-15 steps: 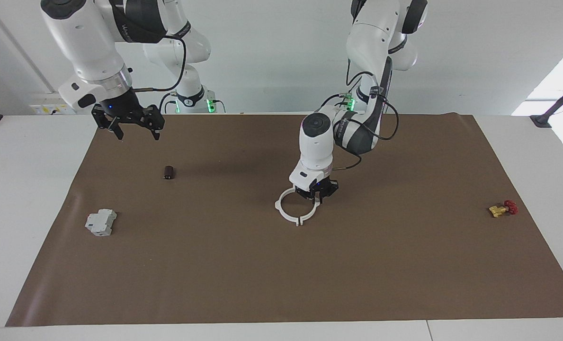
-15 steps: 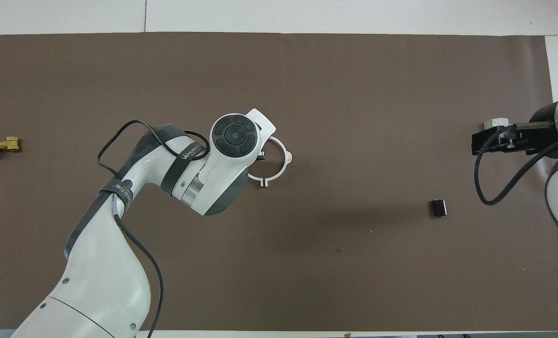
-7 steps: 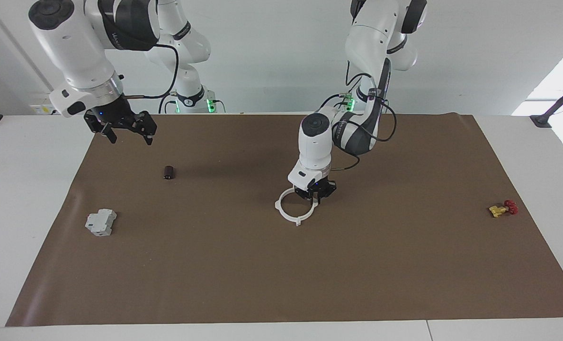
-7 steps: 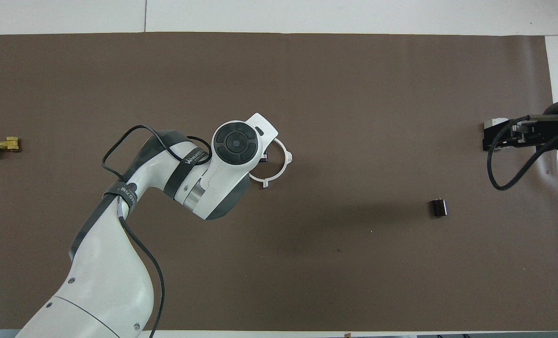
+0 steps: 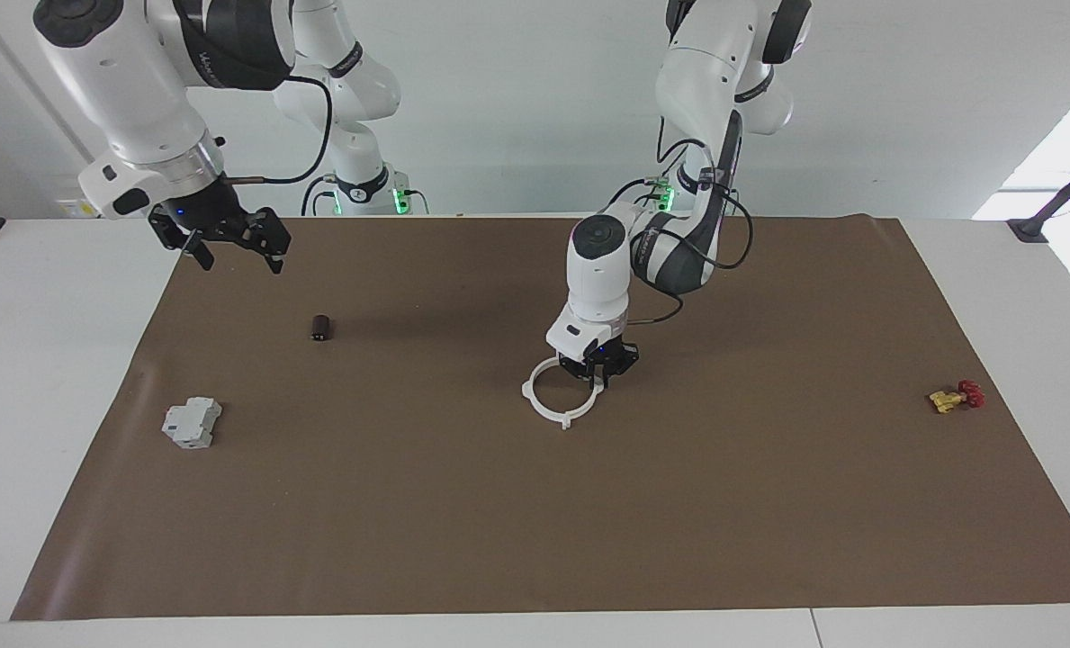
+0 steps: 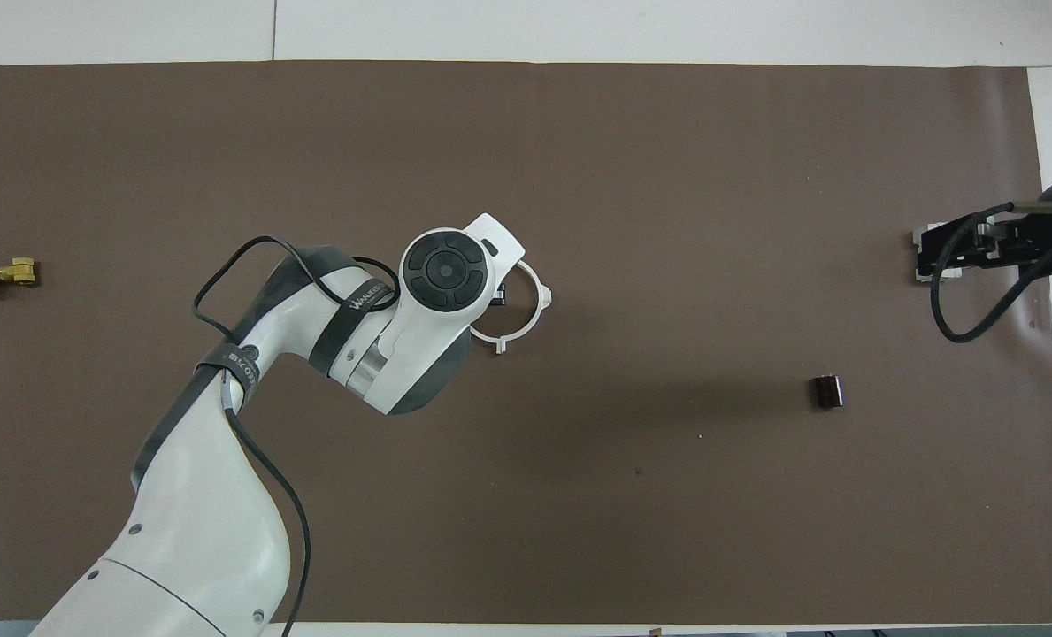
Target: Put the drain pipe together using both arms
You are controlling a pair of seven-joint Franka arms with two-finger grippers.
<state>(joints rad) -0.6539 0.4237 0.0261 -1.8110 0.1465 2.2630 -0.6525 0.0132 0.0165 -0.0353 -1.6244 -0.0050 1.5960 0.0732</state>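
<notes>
Left gripper (image 5: 599, 371) on drain pipe (image 5: 548, 409), wrist hiding contact

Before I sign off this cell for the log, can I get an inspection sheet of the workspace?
Surface: brown mat over a white table, flat.
Job's things: drain pipe, a closed white ring lying mid-mat.
Clutter: grey block and dark cylinder toward the right arm's end; red-and-brass valve toward the left arm's end.
Grippers: left gripper down at the ring's rim; right gripper open, raised over the mat's edge.
Cables: black cables looped along both arms.
Surroundings: white wall; nothing seen loose.
</notes>
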